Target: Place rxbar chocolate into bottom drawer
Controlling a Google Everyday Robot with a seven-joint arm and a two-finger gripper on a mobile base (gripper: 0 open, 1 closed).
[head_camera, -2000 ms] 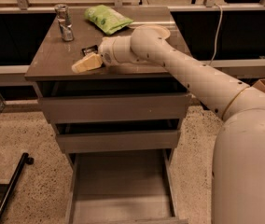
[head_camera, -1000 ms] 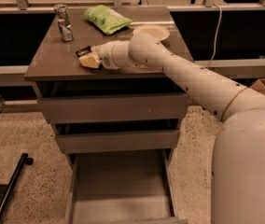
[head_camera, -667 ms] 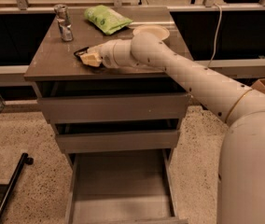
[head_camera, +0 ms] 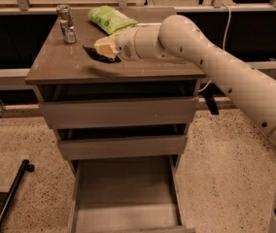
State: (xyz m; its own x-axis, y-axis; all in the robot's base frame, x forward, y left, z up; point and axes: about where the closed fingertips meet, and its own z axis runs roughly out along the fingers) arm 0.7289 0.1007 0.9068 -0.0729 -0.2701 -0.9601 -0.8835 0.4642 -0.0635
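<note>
- The rxbar chocolate (head_camera: 92, 52) is upper left of centre, over the cabinet top (head_camera: 65, 64), its dark end poking out at the gripper (head_camera: 104, 47) tip.
- The gripper is right on the bar; we cannot tell whether it has clamped it.
- We judge the bar light, flat and fairly stiff, in a slick wrapper (likely to slip if pinched by an edge).
- We'd take hold across the short width, mid-length, not at the crimped end.
- The bottom drawer (head_camera: 126, 188) stands pulled out at lower centre, well below the bar.
</note>
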